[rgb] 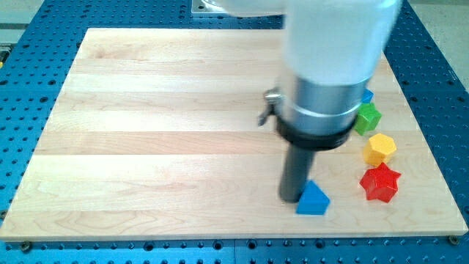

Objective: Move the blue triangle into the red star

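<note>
Because our arm carries only a straight dark rod, we have no claw to report as apart, together or clamped; we can only push. Our tip (pixel 293 199) stands near the bottom edge of the table (pixel 146 147), towards its bottom right corner, and it seems to touch the left side of the blue triangle (pixel 314 199), or to be just beside it. We judge this position is chosen on purpose: with the tip on the left of the triangle, a push towards the right edge sends it to the red star (pixel 380 182). The star lies near the right edge, a little higher than the triangle and still apart from it, so the push probably needs a small slant upwards. Above the star, along the right edge, we see a yellow block (pixel 379 149), a green block (pixel 367 117) and a part of another blue block (pixel 367 96), mostly hidden by the arm. A push too steep could disturb the yellow one.
</note>
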{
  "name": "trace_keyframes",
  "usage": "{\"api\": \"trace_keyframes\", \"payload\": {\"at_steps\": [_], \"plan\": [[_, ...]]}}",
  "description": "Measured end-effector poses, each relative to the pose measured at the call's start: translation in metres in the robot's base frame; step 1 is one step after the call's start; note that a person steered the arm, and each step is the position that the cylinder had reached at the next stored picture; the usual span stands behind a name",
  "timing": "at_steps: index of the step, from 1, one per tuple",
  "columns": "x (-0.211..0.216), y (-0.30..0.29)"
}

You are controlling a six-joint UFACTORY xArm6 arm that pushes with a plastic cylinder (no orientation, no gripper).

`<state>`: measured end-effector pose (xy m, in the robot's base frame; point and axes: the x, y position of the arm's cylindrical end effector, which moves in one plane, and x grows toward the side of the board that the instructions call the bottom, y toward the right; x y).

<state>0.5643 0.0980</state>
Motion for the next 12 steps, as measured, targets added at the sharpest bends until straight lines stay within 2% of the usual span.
{"api": "trace_keyframes", "payload": {"at_steps": [2,3,4,5,7,8,11,12], "plan": [[-0.013,0.015],[-0.013,-0.005],[0.001,-0.044],[0.031,-0.044],[0.031,0.024],[0.031,0.036],[-0.034,0.016],[-0.043,0.035]]}}
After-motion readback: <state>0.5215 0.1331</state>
